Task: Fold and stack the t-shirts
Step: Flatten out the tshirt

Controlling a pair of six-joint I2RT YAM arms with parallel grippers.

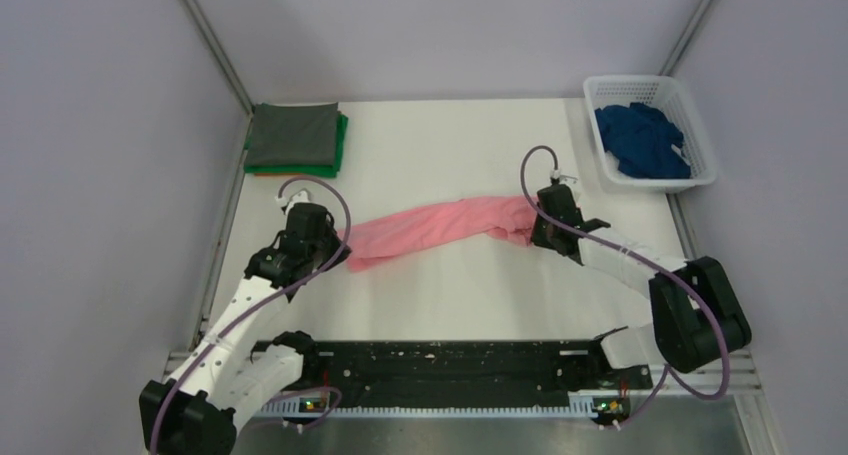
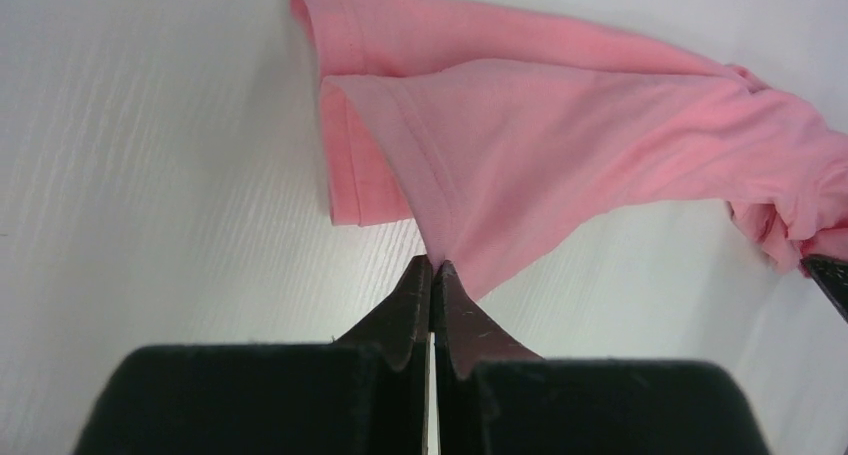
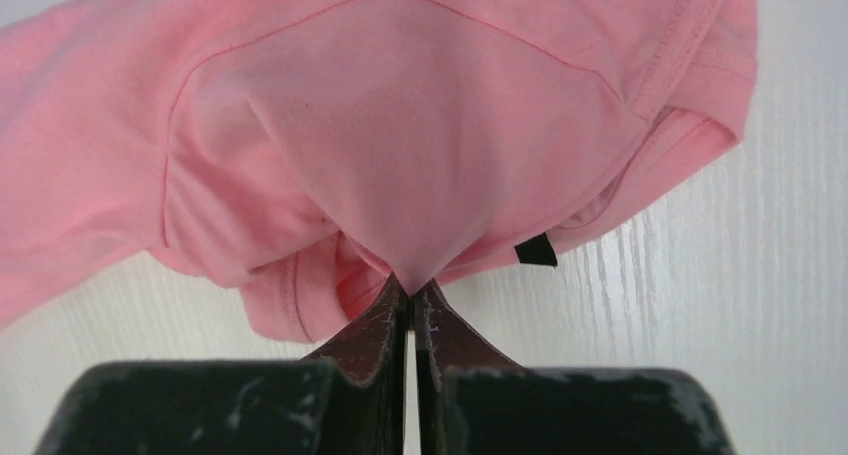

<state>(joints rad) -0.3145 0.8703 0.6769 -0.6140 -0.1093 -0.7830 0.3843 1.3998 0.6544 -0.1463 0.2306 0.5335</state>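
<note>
The salmon-pink t-shirt (image 1: 440, 227) is stretched in a band across the middle of the table between both grippers. My left gripper (image 1: 338, 252) is shut on its left end; in the left wrist view the gripper (image 2: 432, 265) pinches a hem of the pink shirt (image 2: 560, 145). My right gripper (image 1: 538, 230) is shut on its right end; in the right wrist view the gripper (image 3: 410, 285) pinches a fold of the pink shirt (image 3: 400, 145). A dark blue t-shirt (image 1: 642, 140) lies crumpled in the basket. A folded grey shirt (image 1: 292, 135) tops a green one (image 1: 341, 147), with an orange edge (image 1: 266, 175) beneath.
The white lattice basket (image 1: 702, 145) stands at the back right. The folded stack sits at the back left corner. Metal frame posts and grey walls bound the white table (image 1: 450, 295). A black rail (image 1: 440, 370) runs along the near edge between the arm bases.
</note>
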